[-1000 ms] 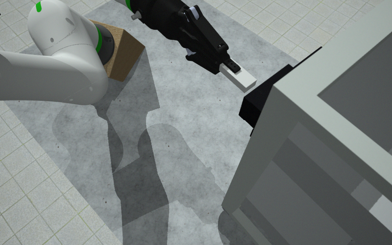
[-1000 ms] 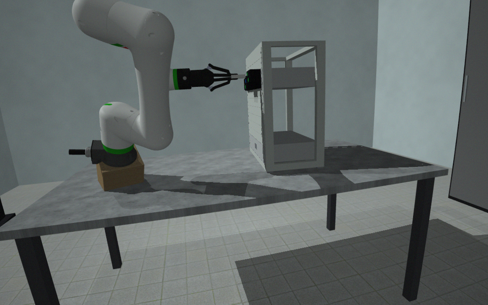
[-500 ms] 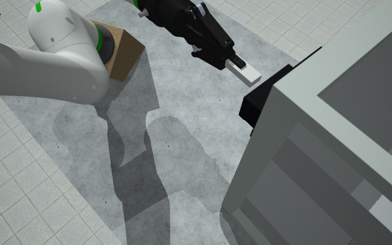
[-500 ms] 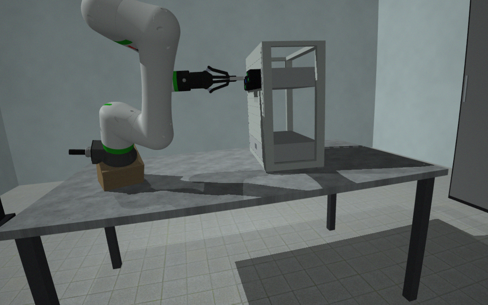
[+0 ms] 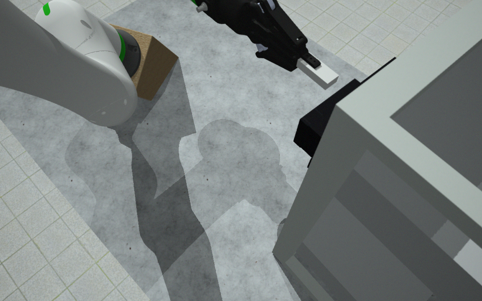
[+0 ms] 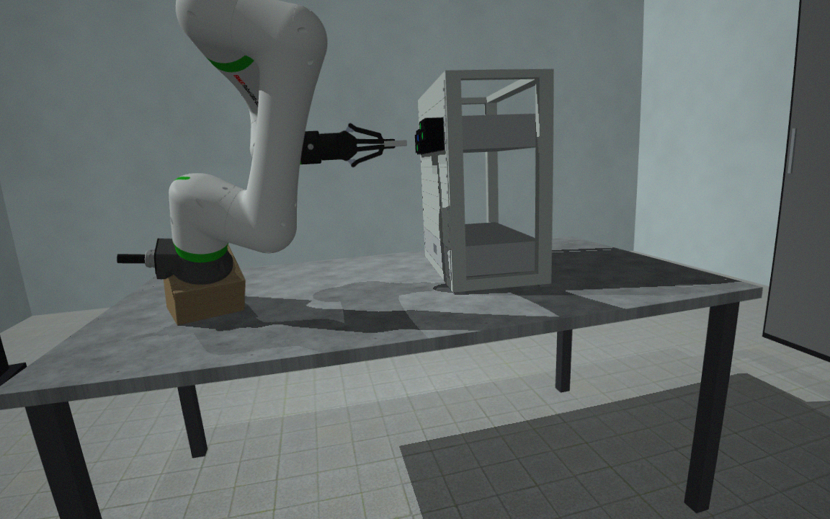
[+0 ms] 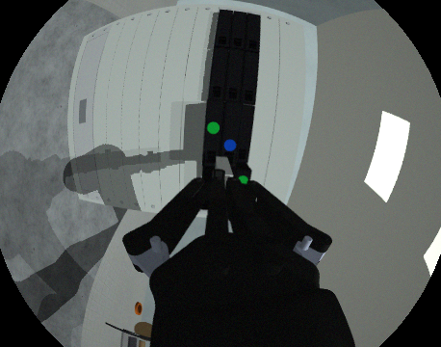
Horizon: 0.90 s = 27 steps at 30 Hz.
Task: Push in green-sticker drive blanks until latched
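The grey rack [image 5: 362,123] [image 6: 495,174] [image 7: 138,110] stands upright on the table. A wide bank of black drive blanks [image 5: 312,131] [image 6: 427,136] [image 7: 234,71] sticks out of its front near the top. In the wrist view, one blank carries a green sticker [image 7: 213,127], one a blue sticker [image 7: 230,146], and one a second green sticker [image 7: 244,180] just beside my fingertips. My gripper [image 5: 325,76] [image 6: 398,143] [image 7: 220,166] is shut and empty. It points level at the blanks, a short gap in front of them, touching nothing.
The arm's base sits on a wooden block [image 5: 156,71] [image 6: 205,296] at the table's left. The rack's front below the blanks is pale slotted panels [image 7: 150,103]. The table's front edge [image 6: 341,361] runs along the near side. A dark cabinet [image 6: 824,180] stands at the right.
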Each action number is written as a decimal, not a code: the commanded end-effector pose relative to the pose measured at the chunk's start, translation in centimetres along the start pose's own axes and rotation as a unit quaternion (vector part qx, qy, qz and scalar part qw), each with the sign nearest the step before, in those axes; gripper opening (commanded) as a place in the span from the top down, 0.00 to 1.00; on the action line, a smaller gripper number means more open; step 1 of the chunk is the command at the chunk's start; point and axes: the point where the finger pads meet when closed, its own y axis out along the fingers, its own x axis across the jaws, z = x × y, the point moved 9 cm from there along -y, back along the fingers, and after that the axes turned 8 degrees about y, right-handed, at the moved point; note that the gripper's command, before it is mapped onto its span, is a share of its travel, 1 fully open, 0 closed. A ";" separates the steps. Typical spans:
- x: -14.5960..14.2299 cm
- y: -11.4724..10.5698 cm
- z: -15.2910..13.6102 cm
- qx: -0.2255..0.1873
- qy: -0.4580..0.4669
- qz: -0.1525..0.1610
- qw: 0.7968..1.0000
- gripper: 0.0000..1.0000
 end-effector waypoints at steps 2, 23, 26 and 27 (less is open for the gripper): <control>-1.1 -0.5 2.2 -0.001 0.001 -0.001 1.000 1.00; -1.9 2.2 3.8 -0.001 0.001 -0.001 1.000 1.00; -1.9 2.9 3.8 -0.001 0.001 -0.001 1.000 1.00; -1.9 2.9 3.8 -0.001 0.001 -0.001 1.000 1.00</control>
